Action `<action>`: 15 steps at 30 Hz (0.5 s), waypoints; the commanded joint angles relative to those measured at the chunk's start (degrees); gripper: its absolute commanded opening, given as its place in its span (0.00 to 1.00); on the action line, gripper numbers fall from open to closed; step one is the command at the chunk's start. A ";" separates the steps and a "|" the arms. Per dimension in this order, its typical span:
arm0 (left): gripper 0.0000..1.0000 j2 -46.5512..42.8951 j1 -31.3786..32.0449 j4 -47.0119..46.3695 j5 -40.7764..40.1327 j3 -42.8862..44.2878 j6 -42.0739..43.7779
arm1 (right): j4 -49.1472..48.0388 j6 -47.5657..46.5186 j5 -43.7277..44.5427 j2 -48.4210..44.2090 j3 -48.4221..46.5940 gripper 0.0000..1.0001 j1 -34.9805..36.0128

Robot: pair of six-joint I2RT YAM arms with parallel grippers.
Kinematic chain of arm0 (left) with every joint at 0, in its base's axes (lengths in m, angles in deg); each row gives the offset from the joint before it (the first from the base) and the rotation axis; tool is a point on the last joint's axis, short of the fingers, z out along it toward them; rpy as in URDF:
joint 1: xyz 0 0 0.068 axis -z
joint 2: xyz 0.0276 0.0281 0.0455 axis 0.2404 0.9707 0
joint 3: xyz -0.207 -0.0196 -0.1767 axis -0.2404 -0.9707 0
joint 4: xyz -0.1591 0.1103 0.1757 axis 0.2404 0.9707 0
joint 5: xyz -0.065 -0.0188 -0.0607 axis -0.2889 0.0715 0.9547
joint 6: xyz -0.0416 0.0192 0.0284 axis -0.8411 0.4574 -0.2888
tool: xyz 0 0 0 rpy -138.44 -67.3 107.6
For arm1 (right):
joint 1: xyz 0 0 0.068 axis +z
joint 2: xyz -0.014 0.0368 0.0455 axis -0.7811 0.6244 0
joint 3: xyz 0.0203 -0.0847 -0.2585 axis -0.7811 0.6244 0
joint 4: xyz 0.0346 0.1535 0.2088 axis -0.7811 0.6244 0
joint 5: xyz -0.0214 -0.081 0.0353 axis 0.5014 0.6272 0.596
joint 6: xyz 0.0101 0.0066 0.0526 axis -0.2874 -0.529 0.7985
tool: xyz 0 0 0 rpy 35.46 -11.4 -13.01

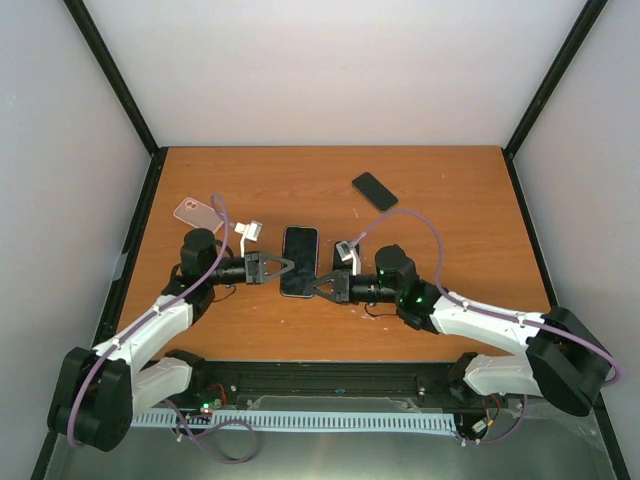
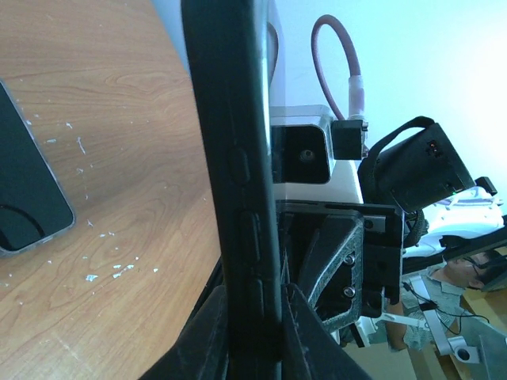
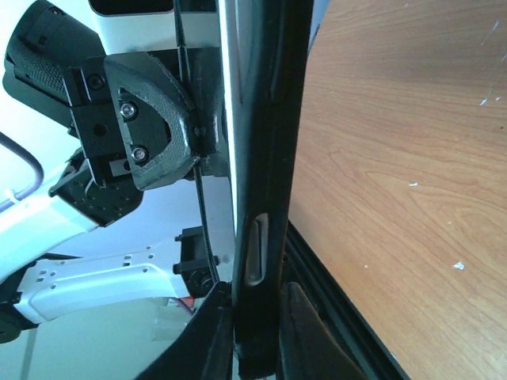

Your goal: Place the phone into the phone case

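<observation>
The left gripper [image 1: 283, 266] is pressed nearly together on the phone [image 1: 298, 260], a dark slab with a pale rim near the middle of the table [image 1: 450, 250]. Its tips meet the phone's left long edge about halfway along. In the left wrist view the two fingers [image 2: 202, 344] sit tight against opposite faces of the phone [image 2: 238, 158]. The phone shows edge-on there, with its side buttons facing the camera. The right gripper [image 1: 320, 288] comes in from the other side and is likewise closed on the phone, at the lower part of its right long edge. In the right wrist view its fingers [image 3: 207, 336] flank the thin dark edge of the phone [image 3: 265, 119] with no gap showing. So both grippers pinch the same phone across its thickness, tips pointing at each other from opposite sides. Each wrist camera sees the other gripper just behind the phone. The phone is held well above the wood. The pink translucent phone case [image 1: 197, 212] lies flat on the table, beyond the left arm toward the far left, well apart from the phone and touched by neither gripper. A black slab [image 1: 374, 190] lies further back on the right, also apart.
</observation>
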 commanded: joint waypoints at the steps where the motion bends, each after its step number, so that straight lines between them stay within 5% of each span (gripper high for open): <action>1: 0.08 0.53 -0.08 3.62 -3.70 4.15 9.60 | -1.33 2.93 0.71 -2.00 -0.58 0.04 0.36; 7: 0.10 1.20 -0.08 5.21 -1.15 4.12 10.47 | -11.04 6.49 -0.36 -0.79 3.04 0.07 0.31; 15: 0.12 -0.99 0.01 6.93 5.85 6.43 7.17 | 3.36 -4.84 8.08 -10.78 0.58 0.66 0.24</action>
